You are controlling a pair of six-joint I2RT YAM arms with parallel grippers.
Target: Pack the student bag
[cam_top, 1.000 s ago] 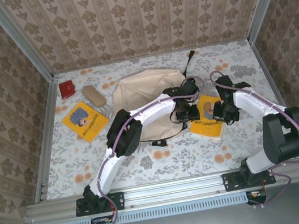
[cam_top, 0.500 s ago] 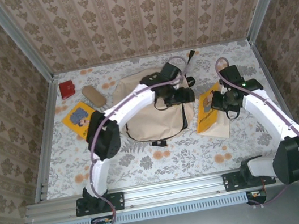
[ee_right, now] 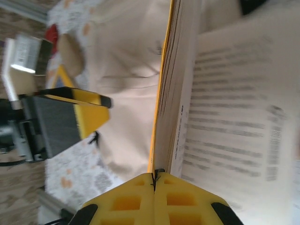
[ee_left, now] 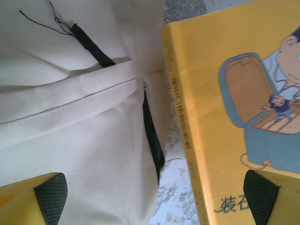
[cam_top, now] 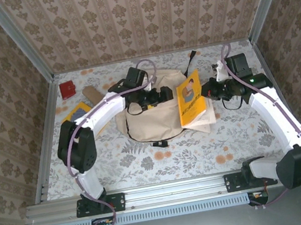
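The beige student bag (cam_top: 154, 117) lies in the middle of the table, its dark zipper line (ee_left: 152, 136) running down the fabric (ee_left: 70, 117). My left gripper (cam_top: 162, 96) hovers over the bag's upper right part, open with nothing between its fingers (ee_left: 49, 193). My right gripper (cam_top: 210, 90) is shut on the edge of a yellow picture book (cam_top: 190, 99), held up on edge beside the bag's right side. The book's pages (ee_right: 234, 93) hang open. The book's cover (ee_left: 243, 117) stands right of the zipper, and the right jaws (ee_right: 153, 180) pinch it at the edge opposite the spine.
A second yellow book (cam_top: 76, 113) lies left of the bag, partly under my left arm. A red wallet-like thing (cam_top: 67, 89) and a tan case (cam_top: 90, 92) sit at the back left. A black strap (cam_top: 190, 58) trails behind the bag. Metal rails edge the table.
My left gripper opened wide and swung back-left across the bag. My right arm lifted the yellow book off the table and carried it left, up on edge against the bag.
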